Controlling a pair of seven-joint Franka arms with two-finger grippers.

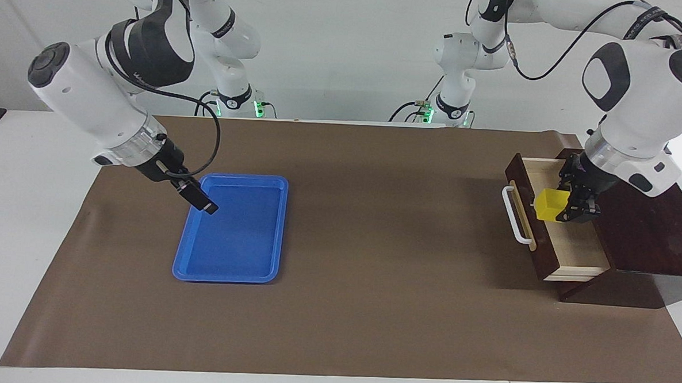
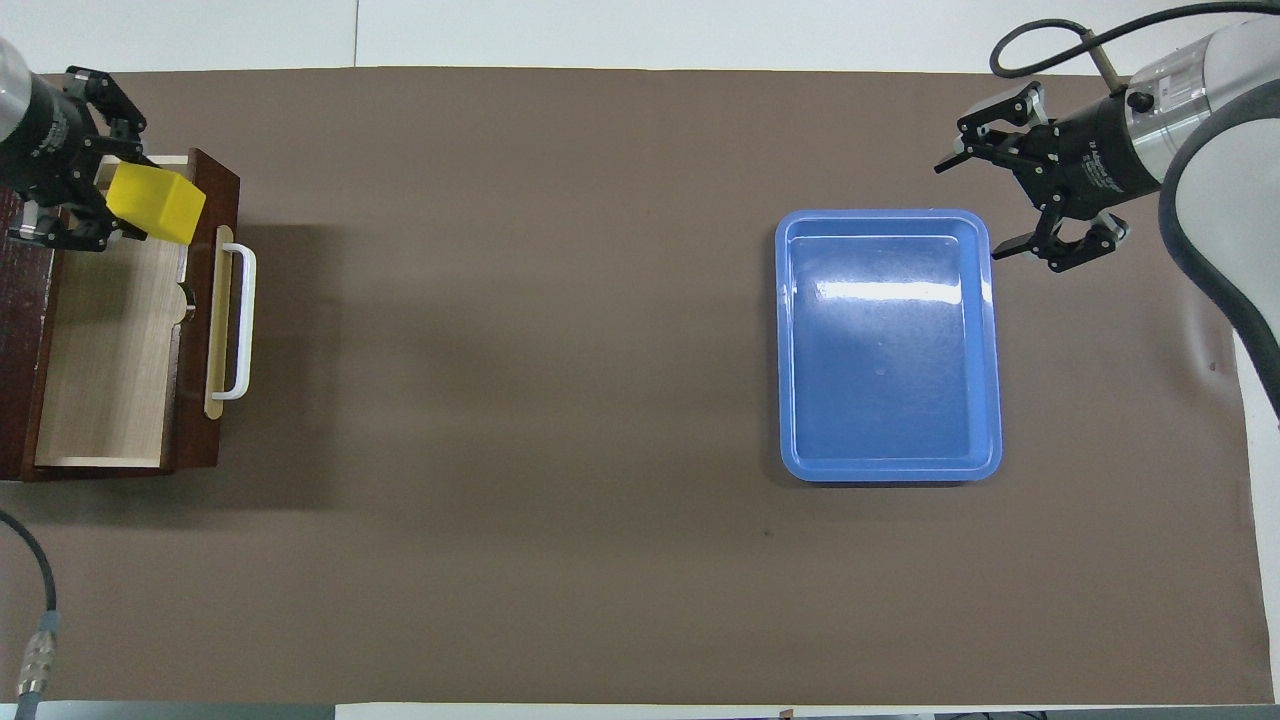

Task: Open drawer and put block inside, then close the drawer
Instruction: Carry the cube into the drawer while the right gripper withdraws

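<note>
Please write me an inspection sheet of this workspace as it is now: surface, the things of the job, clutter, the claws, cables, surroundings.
Surface: brown mat on a white table.
Drawer: pulled open at the left arm's end, pale inside bare, white handle free.
Block: yellow cube, held in the air over the open drawer, not yet set down.
Clutter: blue tray, nothing in it, toward the right arm's end.
Left claw: shut on the block, over the drawer.
Right claw: open, holds nothing, over the mat at the tray's edge; this arm is moving away from the tray.
Cables: black cable over the mat's corner nearest the left arm.
Surroundings: white wall; a black stand near it.
</note>
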